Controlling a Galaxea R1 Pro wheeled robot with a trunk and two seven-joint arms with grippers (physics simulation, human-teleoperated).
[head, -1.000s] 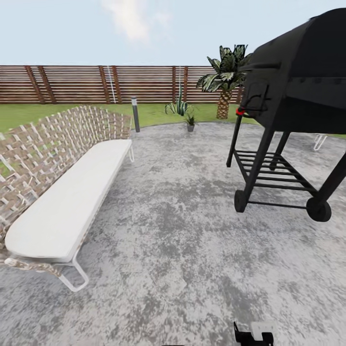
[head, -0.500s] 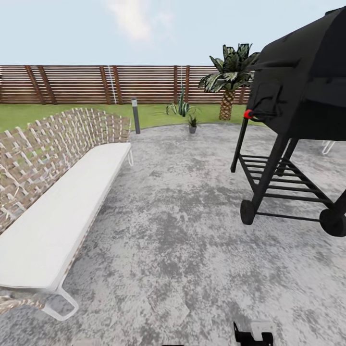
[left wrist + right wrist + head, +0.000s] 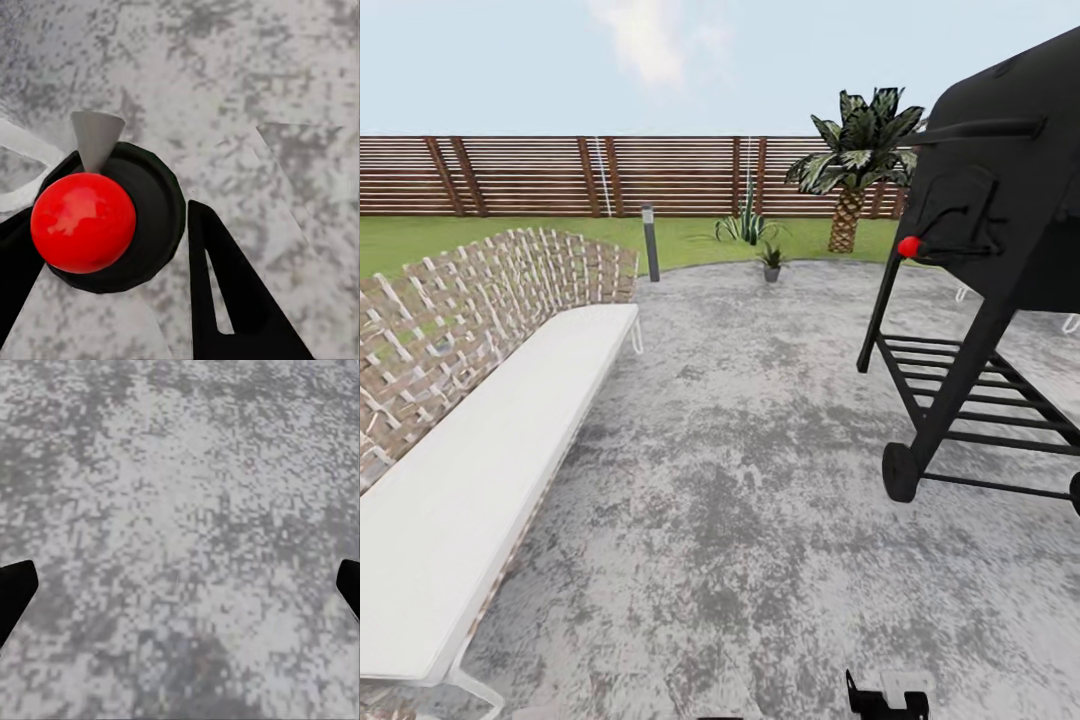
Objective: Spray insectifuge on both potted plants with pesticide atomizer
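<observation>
The left gripper point(image 3: 112, 247) is clamped around the pesticide atomizer point(image 3: 112, 221), its black fingers on either side of the dark body, with the red ball top and grey nozzle cone facing the wrist camera. The right gripper point(image 3: 180, 585) is spread wide over bare stone paving point(image 3: 180, 495), only its black fingertips showing at the frame edges. From there the target lies far ahead: one potted plant point(image 3: 771, 262) sits in the upper centre of the head view, at the far rim of the paving, slightly right of centre. A woven bench point(image 3: 490, 400) flanks the left, a black grill point(image 3: 1000, 230) the right, leaving an open lane straight toward it. The carrying arm is already the left.
</observation>
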